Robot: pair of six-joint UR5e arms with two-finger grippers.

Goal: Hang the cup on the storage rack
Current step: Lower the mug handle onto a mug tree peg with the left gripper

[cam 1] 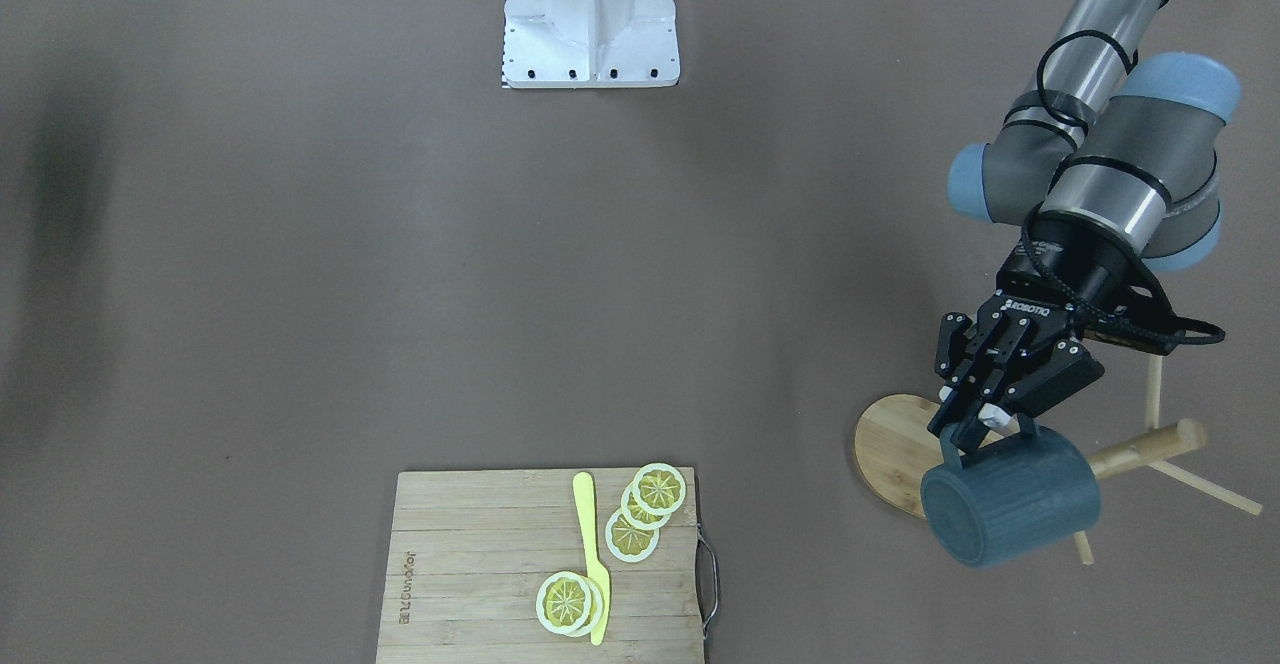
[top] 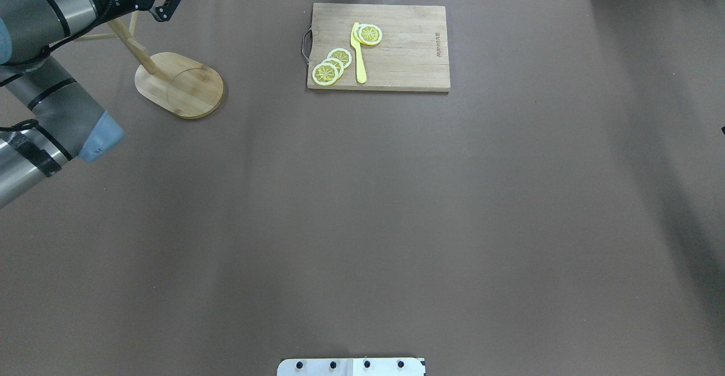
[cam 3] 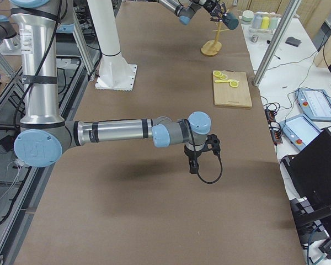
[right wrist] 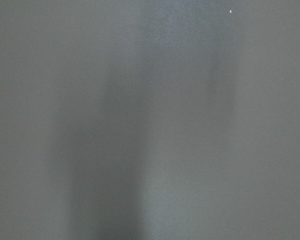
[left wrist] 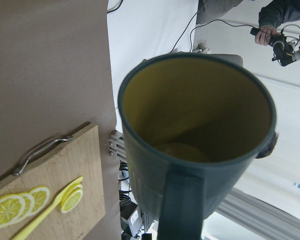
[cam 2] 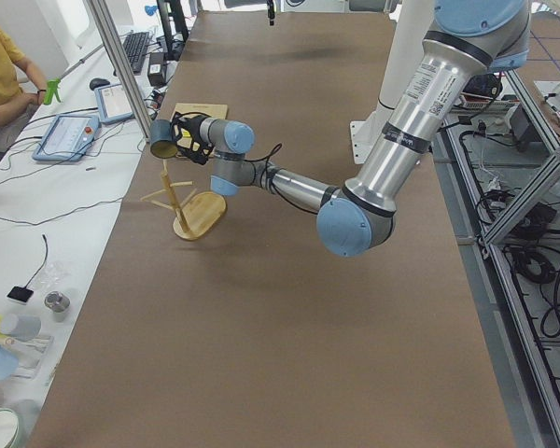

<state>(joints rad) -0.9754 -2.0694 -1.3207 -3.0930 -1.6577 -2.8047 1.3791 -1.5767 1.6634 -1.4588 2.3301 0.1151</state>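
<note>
My left jaws pinch the cup (cam 1: pixel 1010 509) by its handle and hold it in the air, tipped on its side, over the storage rack (cam 1: pixel 888 444) and close beside its post and pegs. My right jaws hang over the tabletop (cam 1: pixel 300 294), well apart from the rack; they are spread wide.

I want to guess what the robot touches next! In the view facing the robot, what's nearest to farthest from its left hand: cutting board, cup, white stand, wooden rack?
1. The cup: held by its handle in the left hand.
2. The wooden rack: just beside the cup, on the view's right side.
3. The cutting board: bottom middle.
4. The white stand: top middle, farthest.
</note>
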